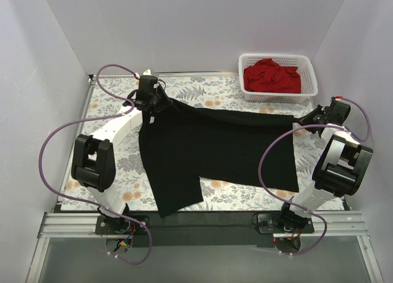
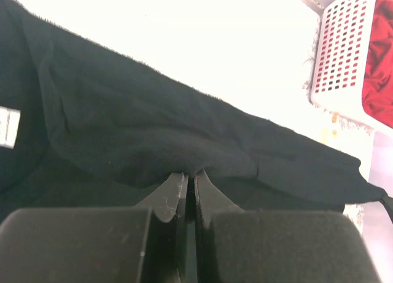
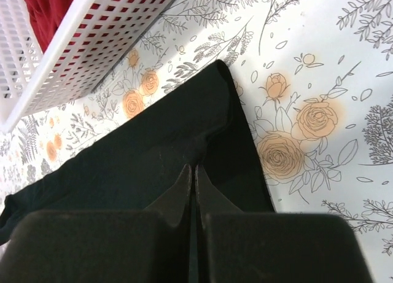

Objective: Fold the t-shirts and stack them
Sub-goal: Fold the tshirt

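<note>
- Top view: the black shirt (image 1: 215,148) lies spread over a flower-printed cover (image 1: 202,89), matte and mostly flat. Its far edge is drawn into a nearly straight line between the two arms, and one flap hangs toward the near edge.
- The left gripper (image 1: 153,105) is at the shirt's far left corner and the right gripper (image 1: 313,117) at its far right corner, each pinching the cloth.
- A white plastic lattice basket (image 1: 279,97) stands at the far right, apart from the black shirt. The red shirt (image 1: 272,77) sits crumpled in it.
- Left wrist view: the left gripper (image 2: 189,175) is clenched, its dark tapered fingers pressed together on a soft, rounded fold of the black shirt (image 2: 153,123). A small white tag (image 2: 7,126) shows at the left edge. The basket (image 2: 341,56) and red shirt (image 2: 377,62) are at the upper right.
- Right wrist view: the right gripper (image 3: 194,169) is clamped on the black shirt (image 3: 123,166) near a pointed corner that lies on the cover (image 3: 307,123). The basket (image 3: 92,43) crosses the upper left, with the red shirt (image 3: 46,7) visible through its square holes.
</note>
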### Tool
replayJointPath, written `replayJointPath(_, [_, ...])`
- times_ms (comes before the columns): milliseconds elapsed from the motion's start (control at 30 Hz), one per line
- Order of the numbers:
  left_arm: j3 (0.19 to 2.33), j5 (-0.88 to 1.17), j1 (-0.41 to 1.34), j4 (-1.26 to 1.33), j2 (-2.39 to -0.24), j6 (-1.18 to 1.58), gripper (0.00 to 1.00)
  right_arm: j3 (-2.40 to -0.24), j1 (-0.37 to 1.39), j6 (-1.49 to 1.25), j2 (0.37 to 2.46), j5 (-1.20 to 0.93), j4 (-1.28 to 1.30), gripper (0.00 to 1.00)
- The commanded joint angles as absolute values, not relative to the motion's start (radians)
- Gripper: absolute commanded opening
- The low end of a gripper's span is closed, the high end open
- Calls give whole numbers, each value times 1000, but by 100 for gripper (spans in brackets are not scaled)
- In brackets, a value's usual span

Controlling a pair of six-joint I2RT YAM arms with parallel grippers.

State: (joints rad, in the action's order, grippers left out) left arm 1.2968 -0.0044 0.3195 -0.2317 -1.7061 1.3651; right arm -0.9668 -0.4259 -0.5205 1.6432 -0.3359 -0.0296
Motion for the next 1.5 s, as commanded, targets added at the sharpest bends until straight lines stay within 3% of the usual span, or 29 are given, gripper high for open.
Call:
replayJointPath(0, [1390,-2,292,-236,-1718,1319,0,-1055,-430,-511,1652,-371,-35,1])
replayJointPath(300, [1577,80,216,-192,-1833,1278,0,-1267,-419,-503,1758,-451,-41,1])
replayJointPath(733, [1831,297,156,-126,-1976,1186,0,-1308,-414,-502,1813,-509,-124,1])
replayJointPath(1033, [1602,229,156,126,-1789,1158,0,-1310,-414,-485,1809,-485,-137,1])
replayJointPath(1467, [1694,319,81,-87,-2017,1284,0,-1302,-414,-492,1824,-457,-133,1])
